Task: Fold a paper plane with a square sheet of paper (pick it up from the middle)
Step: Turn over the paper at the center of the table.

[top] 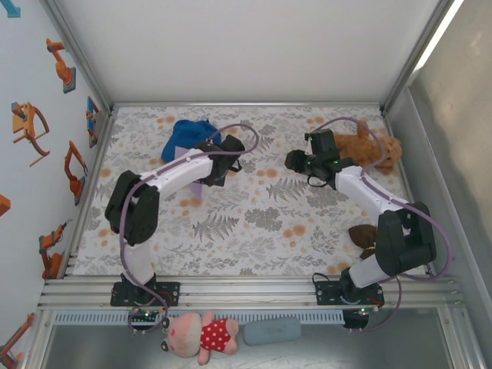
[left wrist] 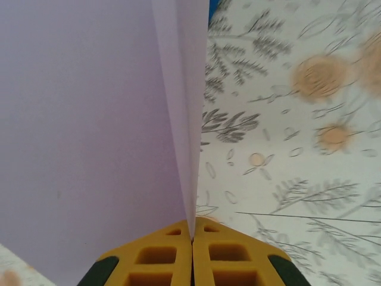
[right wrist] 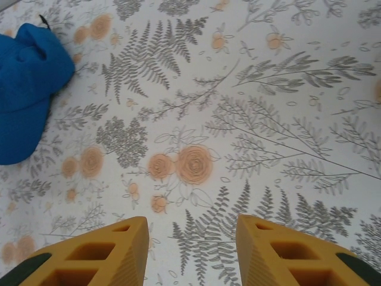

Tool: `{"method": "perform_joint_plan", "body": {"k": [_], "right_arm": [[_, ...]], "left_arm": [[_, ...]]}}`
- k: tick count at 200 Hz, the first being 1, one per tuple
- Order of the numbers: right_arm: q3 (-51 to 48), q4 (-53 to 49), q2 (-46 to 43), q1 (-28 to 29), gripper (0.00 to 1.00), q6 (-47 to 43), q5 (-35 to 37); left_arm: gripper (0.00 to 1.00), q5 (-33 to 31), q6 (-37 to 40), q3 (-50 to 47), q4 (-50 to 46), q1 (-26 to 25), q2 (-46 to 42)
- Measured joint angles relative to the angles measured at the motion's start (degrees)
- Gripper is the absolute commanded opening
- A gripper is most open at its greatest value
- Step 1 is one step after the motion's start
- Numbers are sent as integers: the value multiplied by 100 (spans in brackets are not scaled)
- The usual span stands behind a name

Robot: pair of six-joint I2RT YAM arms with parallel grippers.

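Pinching at the crease, found left gripper (left wrist: 191, 238) clamped together on the square sheet of paper (left wrist: 89, 119), over the table (right wrist: 268, 119) near the blue cap (right wrist: 27, 89). Found right gripper (right wrist: 191, 238) parted and empty. Probably needed a steady pinch while aligning edges.

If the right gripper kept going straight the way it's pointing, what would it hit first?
Probably the bare floral table cover; the right gripper is open and empty, and the blue cap lies off to the side.
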Motion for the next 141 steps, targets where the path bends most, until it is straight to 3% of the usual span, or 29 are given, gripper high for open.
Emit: {"method": "perform_joint_plan", "body": {"k": [51,141], "right_arm": [[-201,-129,-74,-160,41,-2,160],[-232,-127,-52,-223,38,81,-28]], "left_arm": [[9,-879,-120,560,-745,-382,1246],[14,-1080,-468,1023,-1027,-750,2267]]}}
